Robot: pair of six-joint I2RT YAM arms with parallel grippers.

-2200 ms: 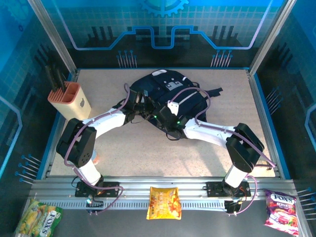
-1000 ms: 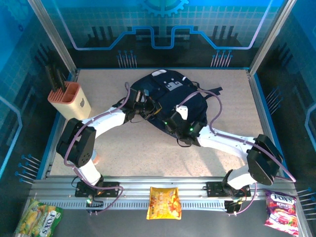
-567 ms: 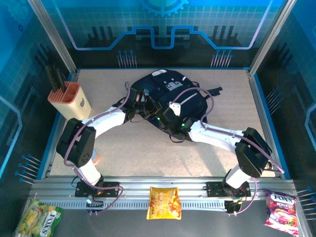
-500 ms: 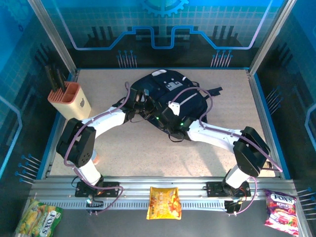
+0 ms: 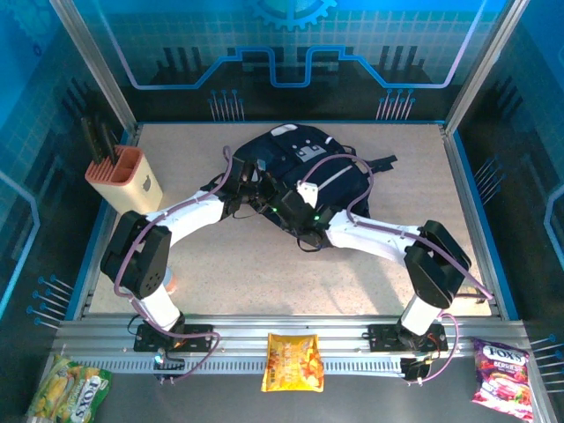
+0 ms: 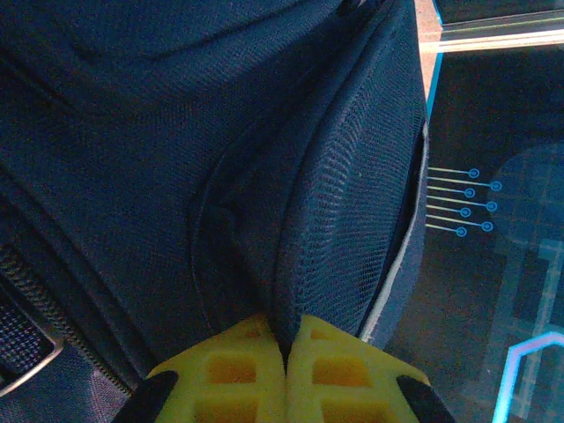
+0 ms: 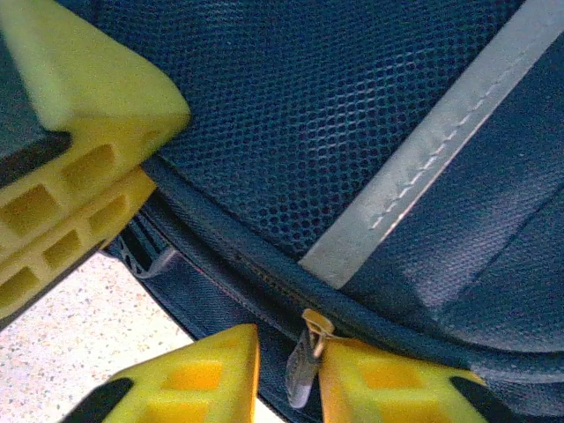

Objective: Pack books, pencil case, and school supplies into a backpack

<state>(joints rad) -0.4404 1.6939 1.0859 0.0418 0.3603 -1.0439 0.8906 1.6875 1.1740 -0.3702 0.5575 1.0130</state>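
The navy backpack lies in the middle of the table, and both arms reach to its near edge. My left gripper is shut on a fold of its mesh fabric; in the top view it sits at the bag's left side. My right gripper is just to its right, jaws open and narrow. A small zipper pull hangs between them, resting against the right finger. The left gripper's fingers show beside it. Books, pencil case and school supplies are out of view.
A peach-and-cream holder with black tools stands at the table's left edge. Snack bags lie on the front rail: yellow, pink, green-yellow. Blue frame rails bound the table.
My right arm has swung left along the backpack's near edge and drawn its elbow in, and its jaws have narrowed around the zipper pull. The left arm has not moved.
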